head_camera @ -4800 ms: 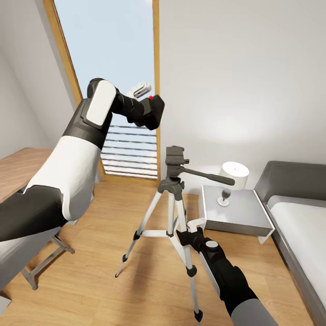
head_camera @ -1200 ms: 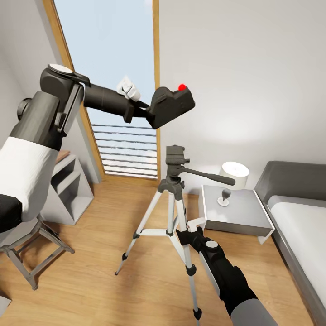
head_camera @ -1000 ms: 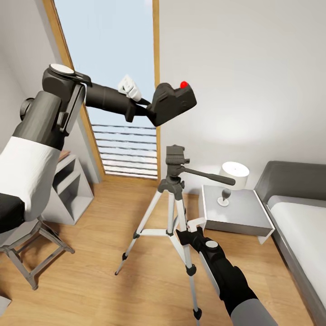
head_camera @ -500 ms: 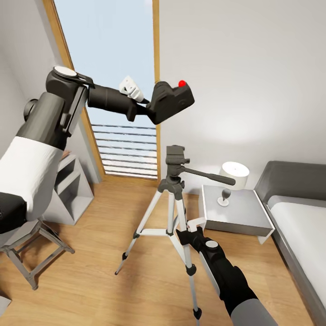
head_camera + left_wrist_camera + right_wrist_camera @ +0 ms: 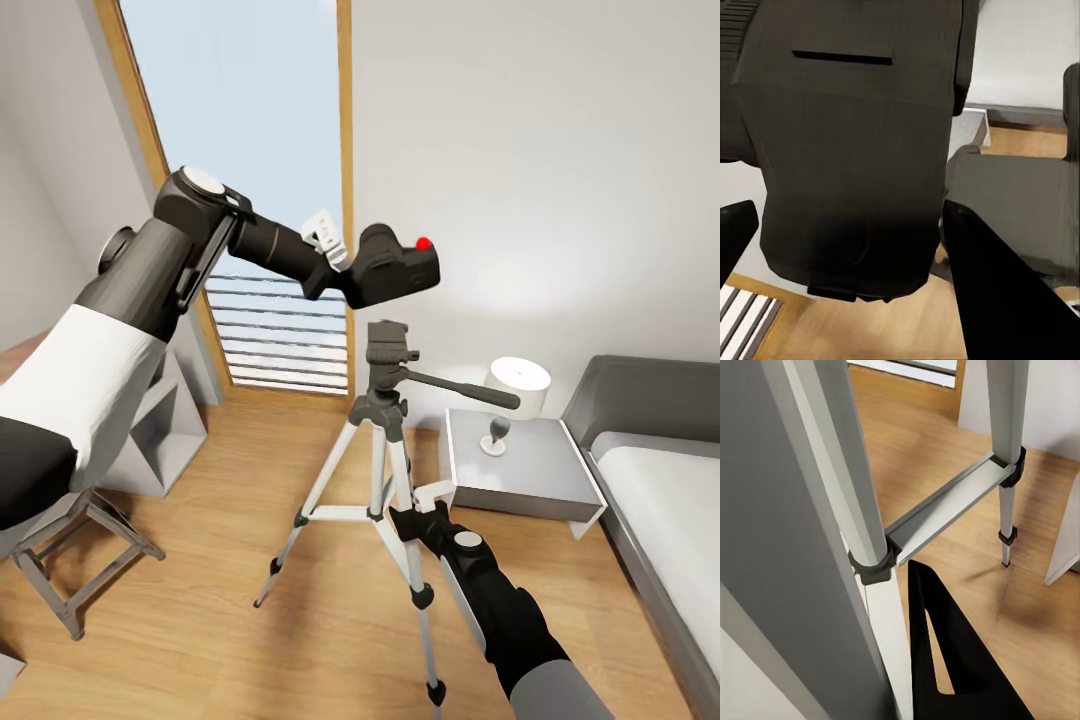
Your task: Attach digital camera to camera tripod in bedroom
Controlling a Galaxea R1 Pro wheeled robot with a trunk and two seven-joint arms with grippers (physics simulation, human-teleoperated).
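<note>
one digital camera (image 5: 395, 274), one camera tripod (image 5: 385, 420), not joined yet. the left tool (image 5: 345, 268) is clamped on the camera, just above the tripod head at 12 o'clock. right tool (image 5: 412, 510) sits against a tripod leg, can't tell its grip.

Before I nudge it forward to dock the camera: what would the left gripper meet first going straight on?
Likely nothing near: the left gripper, shut on the camera, points right, passing just above the tripod head towards the wall. Depth is unclear.
</note>
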